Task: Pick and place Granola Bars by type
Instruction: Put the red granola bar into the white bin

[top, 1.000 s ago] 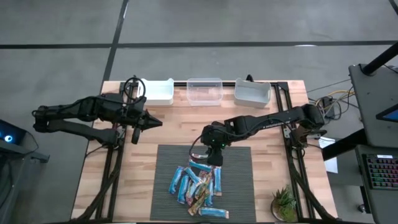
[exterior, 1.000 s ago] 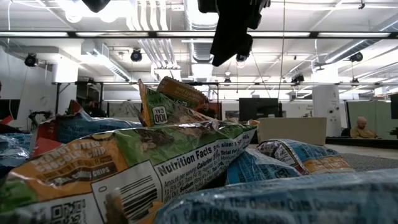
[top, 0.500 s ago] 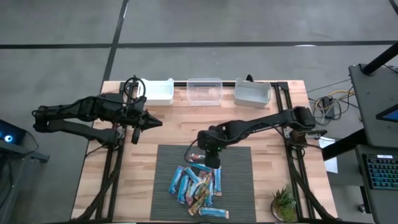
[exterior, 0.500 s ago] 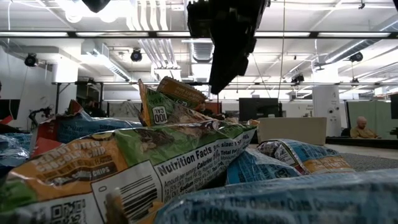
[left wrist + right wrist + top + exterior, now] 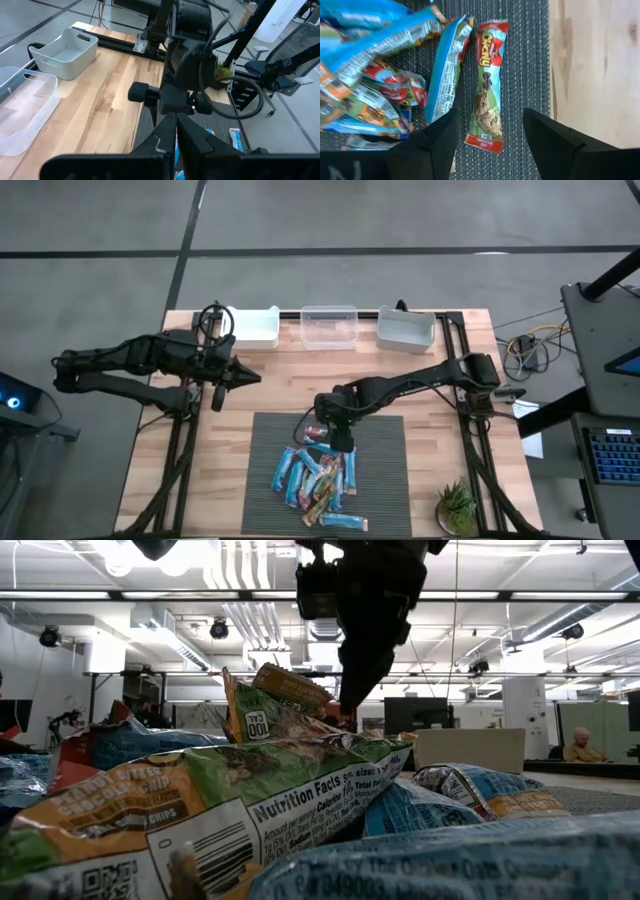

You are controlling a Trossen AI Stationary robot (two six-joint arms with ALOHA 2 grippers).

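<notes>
Dark mat (image 5: pixel 380 470) centre-bottom: right gripper (image 5: pixel 490 131) fingers spread, straddling "Chewy" bar (image 5: pixel 487 85); "Nutrition Facts" wrapper (image 5: pixel 250 805) in foreground. Left gripper (image 5: pixel 252 377) clenched, upper left.

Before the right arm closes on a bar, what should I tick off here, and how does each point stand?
1. Right pincer open: ok, fingers spread wide.
2. One bar centred between the fingers: ok, the green Chewy bar lies in line with the gap, flat on the grey mat.
3. Neighbour clear of the fingers: not ok, the blue bar lies right beside it, close to one finger.
4. Pincer low enough to grip: cannot tell.
5. Left pincer out of the way: ok, shut and parked over bare wood, apart from the pile.
6. Bins at the far edge unobstructed: ok.
</notes>
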